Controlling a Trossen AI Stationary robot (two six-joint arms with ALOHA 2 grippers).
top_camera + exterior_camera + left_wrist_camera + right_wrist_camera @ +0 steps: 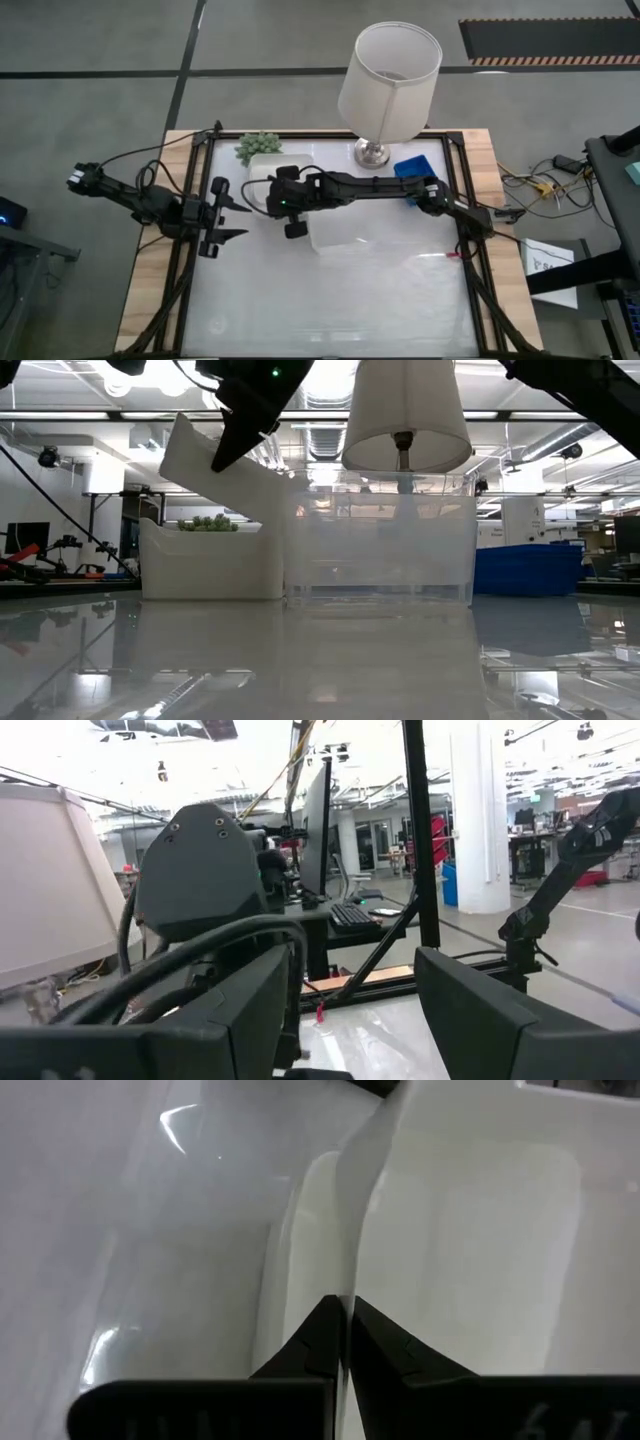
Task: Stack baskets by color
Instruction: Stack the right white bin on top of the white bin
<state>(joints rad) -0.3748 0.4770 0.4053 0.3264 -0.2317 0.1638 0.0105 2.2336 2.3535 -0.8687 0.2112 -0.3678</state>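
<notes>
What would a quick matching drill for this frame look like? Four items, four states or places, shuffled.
Column 1:
1. lifted white basket
2. clear basket
3. blue basket
4. left gripper

Column 2:
A. beside the lamp base, at the table's far right
B. open, holding nothing, at the table's left edge
C. tilted in the air, its rim pinched by the right gripper
D. flat on the table near the middle

Pairs: 1-C, 2-D, 3-A, 4-B
</notes>
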